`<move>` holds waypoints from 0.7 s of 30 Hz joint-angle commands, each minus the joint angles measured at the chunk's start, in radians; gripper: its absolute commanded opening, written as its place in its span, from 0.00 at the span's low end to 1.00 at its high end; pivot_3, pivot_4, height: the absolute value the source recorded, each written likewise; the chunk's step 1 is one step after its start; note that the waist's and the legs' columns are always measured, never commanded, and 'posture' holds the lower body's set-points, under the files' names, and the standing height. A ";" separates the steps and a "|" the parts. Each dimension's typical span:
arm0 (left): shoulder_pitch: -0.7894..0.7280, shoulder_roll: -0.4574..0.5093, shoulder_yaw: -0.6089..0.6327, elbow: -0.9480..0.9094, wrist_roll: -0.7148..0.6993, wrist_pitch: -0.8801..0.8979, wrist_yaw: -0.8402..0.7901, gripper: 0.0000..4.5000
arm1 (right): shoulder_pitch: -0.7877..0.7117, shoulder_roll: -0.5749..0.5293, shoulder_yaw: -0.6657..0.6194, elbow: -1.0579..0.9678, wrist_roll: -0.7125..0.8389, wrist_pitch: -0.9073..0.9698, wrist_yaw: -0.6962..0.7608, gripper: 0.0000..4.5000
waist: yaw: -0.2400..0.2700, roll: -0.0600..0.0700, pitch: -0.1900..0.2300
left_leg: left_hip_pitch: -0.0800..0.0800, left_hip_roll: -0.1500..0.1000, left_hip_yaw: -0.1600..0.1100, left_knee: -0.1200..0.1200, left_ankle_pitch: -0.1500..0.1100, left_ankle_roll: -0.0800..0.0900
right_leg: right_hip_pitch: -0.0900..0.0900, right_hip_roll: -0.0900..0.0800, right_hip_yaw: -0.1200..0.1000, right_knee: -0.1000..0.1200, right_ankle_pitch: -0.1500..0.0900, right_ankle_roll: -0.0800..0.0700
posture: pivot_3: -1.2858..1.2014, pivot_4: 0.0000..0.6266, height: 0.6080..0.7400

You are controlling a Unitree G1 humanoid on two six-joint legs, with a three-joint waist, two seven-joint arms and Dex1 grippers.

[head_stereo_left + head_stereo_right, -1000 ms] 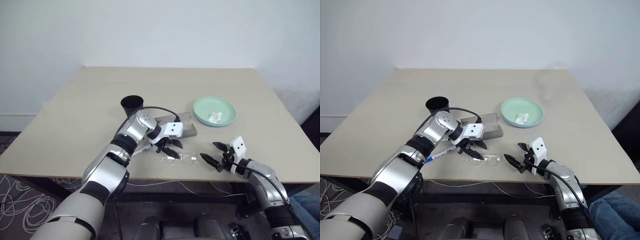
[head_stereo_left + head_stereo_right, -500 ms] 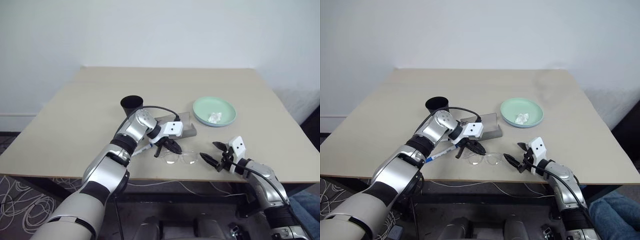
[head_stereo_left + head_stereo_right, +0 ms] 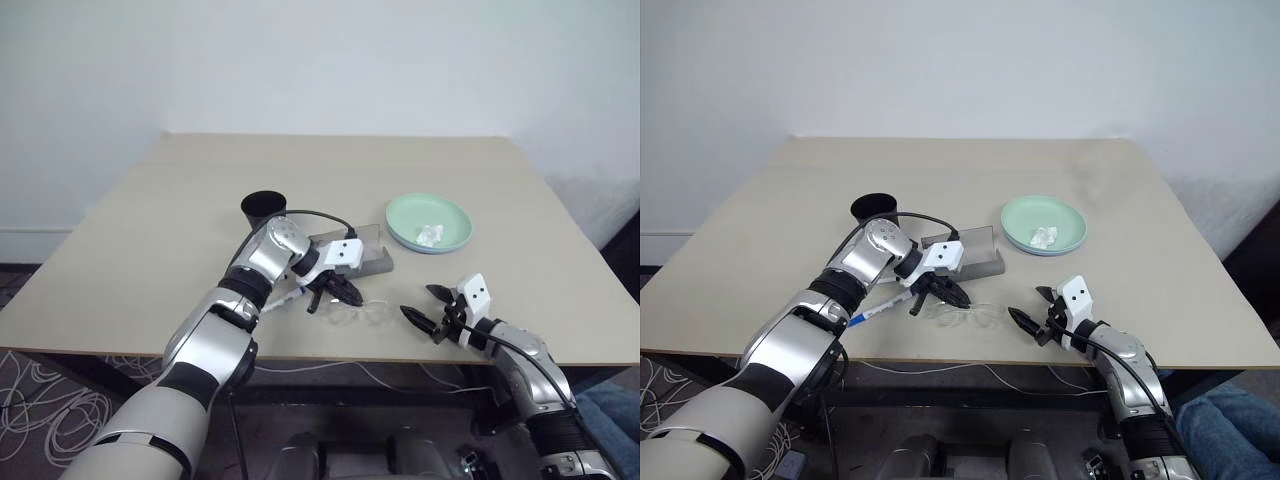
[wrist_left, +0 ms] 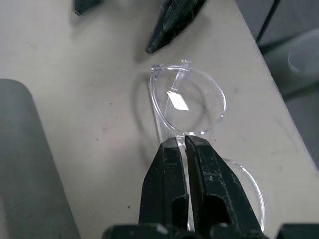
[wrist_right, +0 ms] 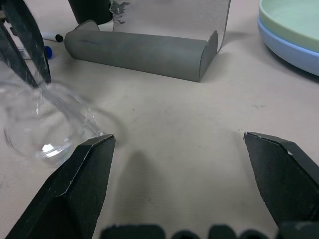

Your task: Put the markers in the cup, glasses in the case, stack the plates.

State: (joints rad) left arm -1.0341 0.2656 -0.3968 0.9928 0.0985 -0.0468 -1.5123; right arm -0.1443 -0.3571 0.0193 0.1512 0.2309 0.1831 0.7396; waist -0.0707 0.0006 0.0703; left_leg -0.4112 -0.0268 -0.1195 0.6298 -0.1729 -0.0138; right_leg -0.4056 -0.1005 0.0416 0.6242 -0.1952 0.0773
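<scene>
Near the table's (image 3: 150,240) front edge, in the left eye view, the left gripper (image 3: 343,293) is pinching one pair of glasses (image 3: 362,312), its black fingers closed tight on the frame. One black cup (image 3: 264,211) is standing behind the arm, and one grey case (image 3: 362,256) is lying open just beyond the gripper. One marker (image 3: 288,298) is lying beside the left wrist. Two plates are sitting stacked to the right, the mint green plate (image 3: 430,221) on top holding a small crumpled white scrap (image 3: 430,235). The right gripper (image 3: 431,309) is hovering near the glasses with its fingers spread wide and holding nothing.

Seen from the right eye, the marker's blue cap (image 3: 857,319) is showing more plainly.

Close up in the left wrist view, the fingers (image 4: 169,184) are meeting on the clear frame between the two lenses, and the far lens (image 4: 192,102) is catching a glint; the right gripper's dark fingertip (image 4: 172,25) is reaching in beyond it.

From the right wrist, the light blue plate (image 5: 284,47) is showing under the green one, and a second marker (image 5: 52,36) is lying by the case's end, which the head views are not making out.
</scene>
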 commanded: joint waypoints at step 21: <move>-0.267 0.027 0.115 0.230 0.081 -0.171 0.384 0.00 | -0.042 0.002 -0.004 0.013 -0.001 -0.032 -0.016 1.00 | 0.000 -0.001 0.000 | 0.000 0.000 0.000 0.001 0.000 0.000 | 0.001 0.000 0.000 0.000 0.002 0.003 | 0.52 0.00 1.00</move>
State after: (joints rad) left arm -1.2585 0.2843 -0.2945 1.2170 0.1625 -0.1939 -1.1777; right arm -0.1583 -0.3567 0.0213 0.1779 0.2261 0.1696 0.7232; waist -0.0707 -0.0002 0.0705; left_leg -0.4110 -0.0270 -0.1195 0.6306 -0.1726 -0.0134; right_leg -0.4049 -0.1005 0.0417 0.6242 -0.1933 0.0806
